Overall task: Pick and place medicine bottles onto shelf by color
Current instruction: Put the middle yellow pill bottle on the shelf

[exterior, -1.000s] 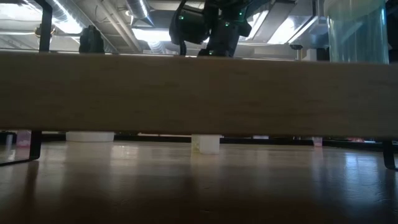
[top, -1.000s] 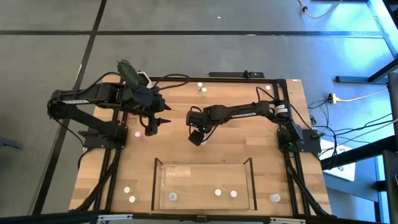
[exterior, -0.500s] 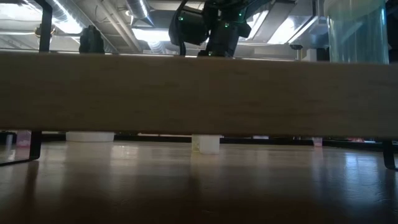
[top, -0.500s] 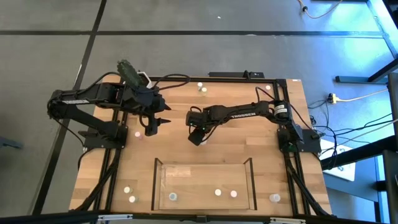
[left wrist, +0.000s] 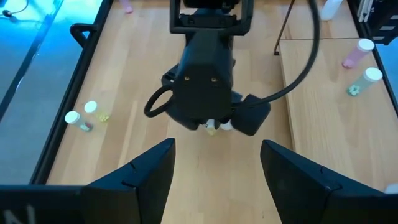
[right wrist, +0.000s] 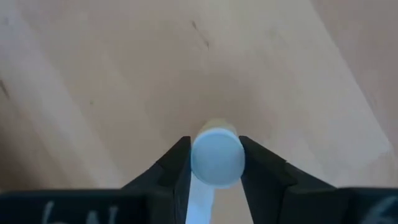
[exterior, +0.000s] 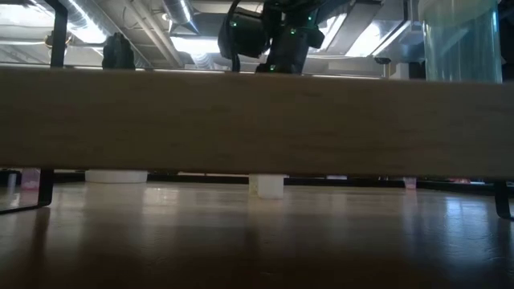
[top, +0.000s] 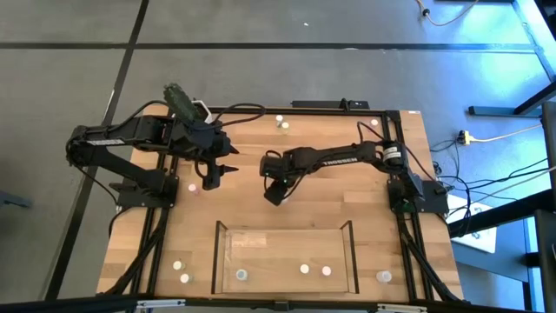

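Right wrist view: bottle (right wrist: pixel 216 157) upright, cap up, between fingers (right wrist: pixel 176 163).

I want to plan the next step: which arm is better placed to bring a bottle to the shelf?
The right one. Its claw is shut on a pale-capped bottle at the table's middle, near the shelf. The left claw is open, holding nothing.

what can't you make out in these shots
- Colour of the bottle between the right gripper fingers: right wrist view shows only its pale cap.
- Low view: the shelf board blocks much of the view above the table; several bottles' lower parts show beneath it.
- High view: bottles in the shelf, like this one, are too small to tell colours.
- The left gripper is open, holding nothing.
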Available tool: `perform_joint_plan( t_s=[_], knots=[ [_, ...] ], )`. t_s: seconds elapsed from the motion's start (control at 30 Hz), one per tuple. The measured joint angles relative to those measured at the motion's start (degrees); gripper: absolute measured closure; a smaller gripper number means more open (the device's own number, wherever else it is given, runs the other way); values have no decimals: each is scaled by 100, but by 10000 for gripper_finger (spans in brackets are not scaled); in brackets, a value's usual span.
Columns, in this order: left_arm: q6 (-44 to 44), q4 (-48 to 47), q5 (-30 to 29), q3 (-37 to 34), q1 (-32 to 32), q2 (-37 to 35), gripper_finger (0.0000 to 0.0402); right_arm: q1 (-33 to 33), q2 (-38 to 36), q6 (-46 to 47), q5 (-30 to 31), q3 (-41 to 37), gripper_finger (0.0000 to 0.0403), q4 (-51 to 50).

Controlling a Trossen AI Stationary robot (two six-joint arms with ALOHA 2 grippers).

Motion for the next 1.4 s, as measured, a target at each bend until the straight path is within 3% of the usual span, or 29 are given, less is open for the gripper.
perform_joint_plan(
  t_s=[0.4, 0.63, 0.9, 1.17, 1.4],
  knots=[
    [-336, -4, -42, 0, -42, 7, 171, 343, -9, -1040, 1004, 1681, 283, -1418],
    [-740, -2, -47, 0, -488, 7, 171, 696, -13, -1786, 1119, 2473, 282, -1711],
    [-1064, 443, -104, -497, -1138, 4, 171, 1437, -13, -2273, 1097, 2719, 282, -1764],
    [-1375, 1522, -107, -1271, -1711, 11, 171, 2048, -13, -2113, 1082, 2775, 282, -1542],
    [-1501, 1593, -118, -1425, -2216, 4, 171, 2211, 4, -1595, 641, 2775, 282, -1160]
  ],
)
